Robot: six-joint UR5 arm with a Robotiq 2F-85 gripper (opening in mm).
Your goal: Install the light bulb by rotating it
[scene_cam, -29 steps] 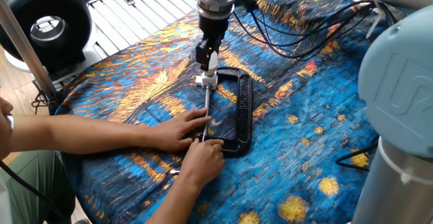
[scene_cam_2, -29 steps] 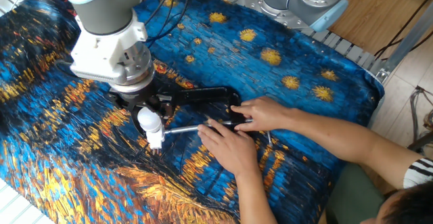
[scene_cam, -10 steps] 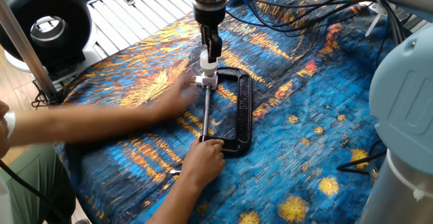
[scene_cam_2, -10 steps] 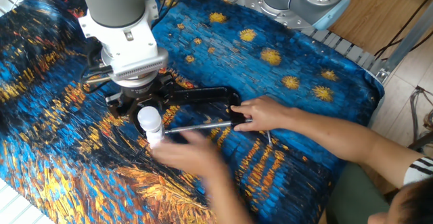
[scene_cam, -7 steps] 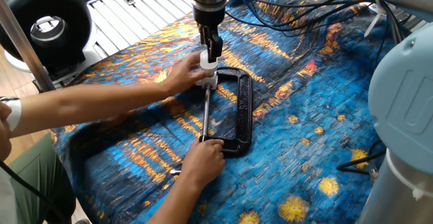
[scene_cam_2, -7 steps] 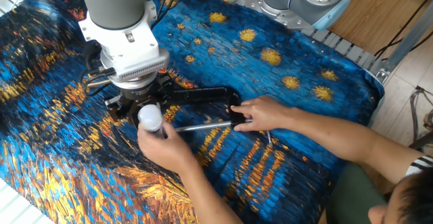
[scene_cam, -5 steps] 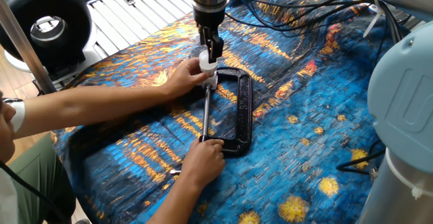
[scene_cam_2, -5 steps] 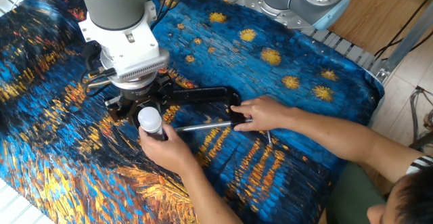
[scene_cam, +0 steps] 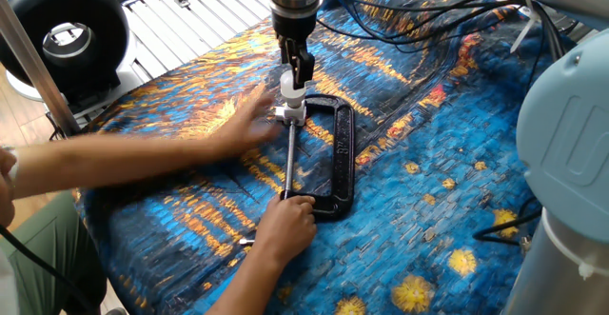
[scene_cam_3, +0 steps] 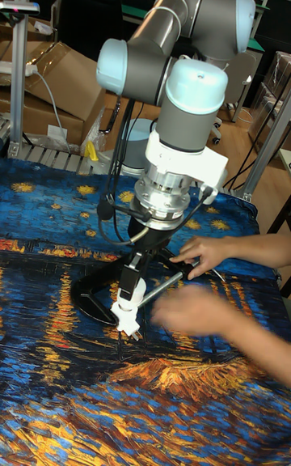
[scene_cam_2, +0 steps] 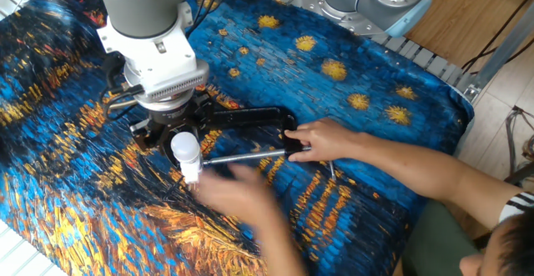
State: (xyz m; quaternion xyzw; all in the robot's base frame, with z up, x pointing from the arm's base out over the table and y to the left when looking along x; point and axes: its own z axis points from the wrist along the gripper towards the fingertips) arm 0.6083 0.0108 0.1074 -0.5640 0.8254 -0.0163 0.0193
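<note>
The small white light bulb [scene_cam: 291,88] [scene_cam_2: 185,149] [scene_cam_3: 124,299] stands upright in its white socket base [scene_cam: 290,114] [scene_cam_2: 193,174] at one end of the black C-clamp [scene_cam: 335,153] [scene_cam_2: 250,116]. My gripper [scene_cam: 301,71] [scene_cam_3: 132,272] hangs straight above it, its black fingertips at the bulb's rounded top. The gap between the fingers is wide. One hand [scene_cam: 286,223] [scene_cam_2: 320,140] holds the clamp's other end. A second, blurred hand [scene_cam: 243,125] [scene_cam_2: 240,194] [scene_cam_3: 194,310] is just beside the socket.
The clamp's steel screw rod [scene_cam: 289,163] runs from the socket to the held end. Black cables [scene_cam: 419,39] trail across the patterned blue cloth behind the gripper. A black round fan [scene_cam: 62,34] stands off the table's left corner.
The second hand, which was touching the bulb and socket half a second ago, has pulled away and is blurred. The gripper and bulb have stayed put over the last second.
</note>
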